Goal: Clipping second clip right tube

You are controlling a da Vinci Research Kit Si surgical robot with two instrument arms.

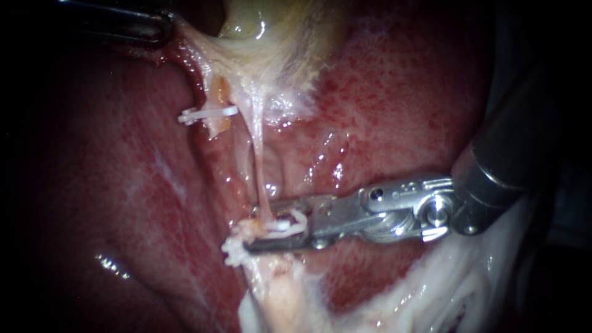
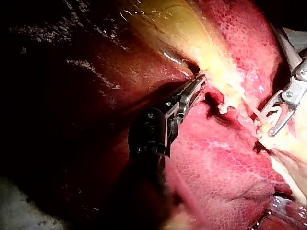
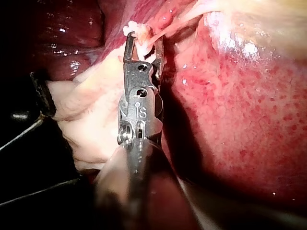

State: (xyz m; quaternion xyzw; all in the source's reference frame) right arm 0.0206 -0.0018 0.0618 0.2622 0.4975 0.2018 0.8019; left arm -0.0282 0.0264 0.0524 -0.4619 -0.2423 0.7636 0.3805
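Just toward 6 o'clock of centre, right instrument [image 1: 260,227] jaws straddle right tube [image 1: 258,154], holding a white clip [image 1: 288,224]; at 11 o'clock, left instrument [image 1: 165,28] jaws grip gallbladder [image 1: 265,37].

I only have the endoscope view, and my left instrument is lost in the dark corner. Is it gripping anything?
Observer: Yes. The left wrist view shows the left instrument with jaws shut on pale tissue at the edge of the gallbladder.
Operator: Does the tube sit deep inside the clip in my right instrument?
Observer: No. The right wrist view shows it crossing close to the jaw tips.
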